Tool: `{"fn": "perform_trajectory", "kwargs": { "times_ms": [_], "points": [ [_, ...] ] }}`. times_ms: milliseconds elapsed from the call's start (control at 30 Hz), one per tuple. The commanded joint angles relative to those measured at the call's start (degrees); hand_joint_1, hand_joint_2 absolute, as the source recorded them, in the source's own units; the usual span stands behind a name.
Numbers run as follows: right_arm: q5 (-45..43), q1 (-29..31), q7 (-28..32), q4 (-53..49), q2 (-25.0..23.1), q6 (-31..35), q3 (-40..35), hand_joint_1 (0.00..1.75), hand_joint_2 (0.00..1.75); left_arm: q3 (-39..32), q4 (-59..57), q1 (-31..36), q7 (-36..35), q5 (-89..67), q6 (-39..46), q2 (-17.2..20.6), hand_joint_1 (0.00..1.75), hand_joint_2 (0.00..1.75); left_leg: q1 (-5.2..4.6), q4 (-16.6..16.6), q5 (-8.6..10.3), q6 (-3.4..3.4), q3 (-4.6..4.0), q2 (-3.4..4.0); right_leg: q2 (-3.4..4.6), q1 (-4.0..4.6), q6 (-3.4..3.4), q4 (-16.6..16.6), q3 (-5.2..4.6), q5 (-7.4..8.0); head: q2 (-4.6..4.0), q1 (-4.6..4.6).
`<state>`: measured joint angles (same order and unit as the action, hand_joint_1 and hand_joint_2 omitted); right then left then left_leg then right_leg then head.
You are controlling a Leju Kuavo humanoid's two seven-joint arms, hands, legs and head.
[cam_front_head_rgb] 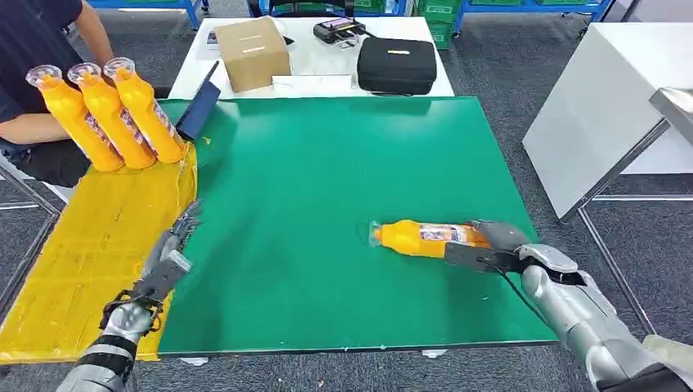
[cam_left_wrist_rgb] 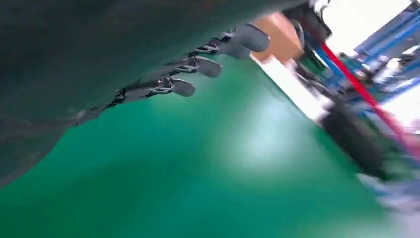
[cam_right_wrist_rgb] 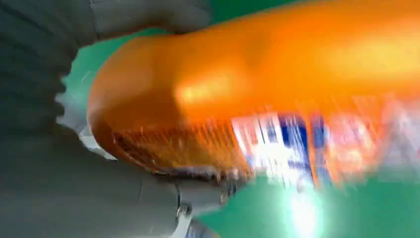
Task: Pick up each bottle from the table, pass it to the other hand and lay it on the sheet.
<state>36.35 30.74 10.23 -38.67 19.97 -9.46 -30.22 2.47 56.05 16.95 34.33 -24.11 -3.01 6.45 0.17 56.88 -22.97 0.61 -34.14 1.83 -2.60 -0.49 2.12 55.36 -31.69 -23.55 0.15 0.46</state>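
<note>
Orange bottle [cam_front_head_rgb: 426, 238] lies on its side on the green mat [cam_front_head_rgb: 327, 163] at about four o'clock, its base end grasped by the right hand [cam_front_head_rgb: 490, 245], while the left hand [cam_front_head_rgb: 167, 261], fingers straight and holding nothing, hovers at eight o'clock beside the yellow sheet [cam_front_head_rgb: 90, 245], where three more bottles [cam_front_head_rgb: 110, 114] stand at ten o'clock.

Blurred throughout in the right wrist view: orange bottle [cam_right_wrist_rgb: 257, 84], label print unreadable, cap end cut off by the frame edge. Base of the bottle hidden behind the right hand [cam_front_head_rgb: 490, 245] in the head view. Smeared beyond recognition in the left wrist view: far clutter past the green mat [cam_left_wrist_rgb: 198, 188]. Cropped at the head view's edge: person [cam_front_head_rgb: 41, 90].
</note>
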Motion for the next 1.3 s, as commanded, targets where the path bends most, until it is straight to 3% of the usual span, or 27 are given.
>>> {"fn": "perform_trajectory", "kwargs": {
  "times_ms": [33, 67, 133, 333, 767, 800, 1300],
  "points": [
    [-26.86, -14.21, -1.02, -25.1, -14.87, 1.05, 16.09, 1.75, 1.75, -4.28, 20.35, -9.9, -2.81, 10.82, -7.45, -6.07, 0.0, 0.0, 0.11, -0.01, -0.12, -0.09, -0.02, 0.22, 0.46, 0.17, -0.08, -0.05, -0.02, -0.01, 0.0, 0.07],
    [-30.73, -15.02, 1.58, -28.22, -17.53, 1.7, 17.82, 1.75, 1.75, -5.28, 20.26, -10.24, -3.84, 11.68, -6.75, -7.28, 0.0, 0.0, 0.05, -0.01, -0.14, -0.12, -0.11, 0.23, 0.57, 0.12, -0.1, 0.02, -0.2, -0.05, 0.0, -0.02],
    [-29.84, -16.42, -1.84, -32.77, -19.82, 4.37, 15.05, 1.75, 1.75, -5.8, 19.5, -10.71, -3.47, 12.11, -7.18, -7.73, 0.0, 0.0, 0.03, -0.02, -0.13, -0.17, -0.31, 0.33, 0.7, 0.09, -0.15, 0.08, -0.51, -0.06, 0.0, -0.04],
    [-30.55, -16.23, -1.14, -31.66, -18.6, 5.6, 13.63, 1.75, 1.75, -5.76, 18.75, -10.22, -2.7, 11.89, -7.65, -8.0, 0.0, 0.0, 0.06, 0.0, 0.2, -0.15, -1.17, -0.17, 0.09, 0.1, -0.06, 0.2, -1.18, -0.09, 0.0, 0.0],
    [-30.4, -15.56, -0.32, -29.98, -19.36, 5.66, 12.72, 1.75, 1.75, -5.78, 18.61, -10.23, -1.7, 11.8, -8.8, -8.53, 0.0, 0.0, -0.07, -0.02, 0.16, -0.15, -1.23, -0.33, 0.13, -0.07, -0.1, 0.2, -1.21, -0.11, 0.0, -0.02],
    [-30.25, -15.3, -0.26, -29.48, -19.93, 5.56, 12.14, 1.75, 1.75, -5.33, 18.83, -10.05, -2.01, 11.66, -8.97, -8.66, 0.0, 1.75, -0.08, 0.0, 0.18, -0.14, -1.28, -0.31, 0.09, -0.07, -0.09, 0.21, -1.26, -0.1, 0.0, -0.02],
    [-23.41, -14.93, 0.17, -24.79, -28.11, 3.51, -9.64, 1.75, 1.75, 0.97, 22.03, -11.47, -3.73, 15.2, -13.02, -10.63, 0.0, 1.75, -0.05, -0.04, 0.12, -0.14, -1.24, -0.26, 0.19, -0.02, -0.09, 0.18, -1.27, -0.13, 0.0, -0.02]
  ]
}}
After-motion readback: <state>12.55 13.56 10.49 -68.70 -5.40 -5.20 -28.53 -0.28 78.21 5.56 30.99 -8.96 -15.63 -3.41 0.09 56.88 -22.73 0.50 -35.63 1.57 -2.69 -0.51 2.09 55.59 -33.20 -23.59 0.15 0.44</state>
